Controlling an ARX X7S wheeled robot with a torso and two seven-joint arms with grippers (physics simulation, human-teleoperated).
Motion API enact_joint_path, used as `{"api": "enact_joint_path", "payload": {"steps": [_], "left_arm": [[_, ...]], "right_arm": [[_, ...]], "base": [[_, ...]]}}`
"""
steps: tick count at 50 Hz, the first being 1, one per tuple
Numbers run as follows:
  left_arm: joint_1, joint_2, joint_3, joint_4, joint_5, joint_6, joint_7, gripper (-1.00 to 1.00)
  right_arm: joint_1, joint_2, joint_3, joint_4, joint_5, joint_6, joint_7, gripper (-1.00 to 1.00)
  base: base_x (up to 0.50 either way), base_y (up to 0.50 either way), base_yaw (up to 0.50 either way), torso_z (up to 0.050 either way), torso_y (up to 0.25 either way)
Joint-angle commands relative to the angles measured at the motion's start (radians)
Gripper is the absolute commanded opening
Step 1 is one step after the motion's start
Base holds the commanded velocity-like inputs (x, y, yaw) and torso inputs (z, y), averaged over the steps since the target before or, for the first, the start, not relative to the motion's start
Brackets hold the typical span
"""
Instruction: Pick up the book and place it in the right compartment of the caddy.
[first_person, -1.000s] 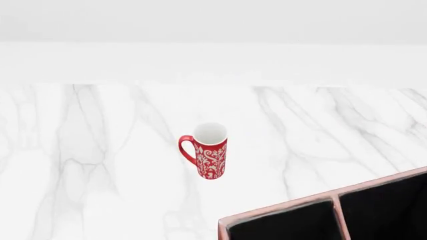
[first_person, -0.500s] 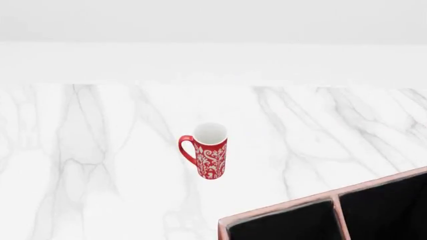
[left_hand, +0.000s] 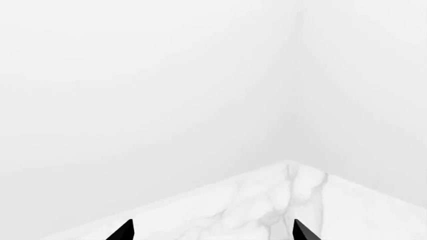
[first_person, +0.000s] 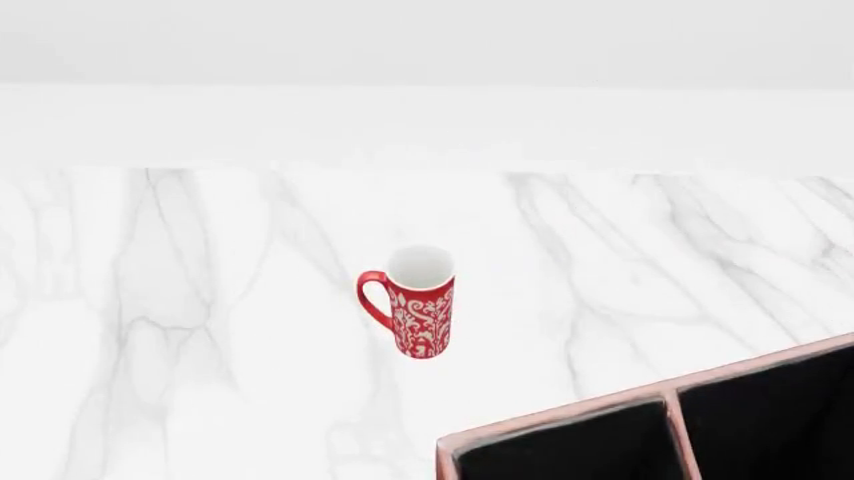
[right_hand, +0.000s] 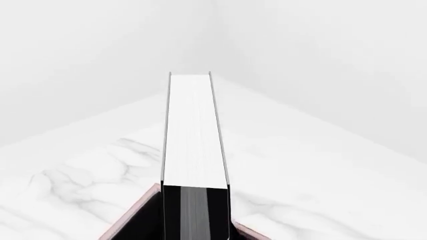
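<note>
The book (right_hand: 194, 140) stands up on its end in the right wrist view, with its white pages facing the camera and thin black covers on each side. Its lower end goes down into a dark pocket of the caddy (right_hand: 130, 217), just past the pink rim. I cannot tell from this picture which pocket it is. The right claw does not show at all, so I cannot tell if it is clamped on the book or apart. The left claw (left_hand: 212, 232) has its two black tips wide apart with nothing between them, over the white marble table (left_hand: 280, 205). From the head view only a corner of the caddy (first_person: 667, 400) shows, and a red mug (first_person: 416, 300) stands well apart from it. The book looks thick, stiff and a bit heavy. Its covers look smooth, so it could slip. A good hold would be a squeeze on the two flat covers, near the middle, not on the soft page edges.
</note>
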Motion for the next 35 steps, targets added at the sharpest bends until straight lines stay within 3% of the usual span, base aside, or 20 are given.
{"api": "enact_joint_path", "payload": {"steps": [1,35], "left_arm": [[0.005,0.021,-0.019,0.000,0.016,0.003,0.023,1.00],[0.009,0.014,-0.023,0.011,0.002,-0.007,0.016,1.00]], "right_arm": [[0.039,-0.021,0.001,-0.013,-0.016,0.012,-0.045,-1.00],[-0.006,-0.030,-0.034,-0.004,-0.087,-0.035,-0.102,-1.00]], "base": [[0.00,0.00,0.00,0.000,0.000],[0.00,0.00,0.00,0.000,0.001]]}}
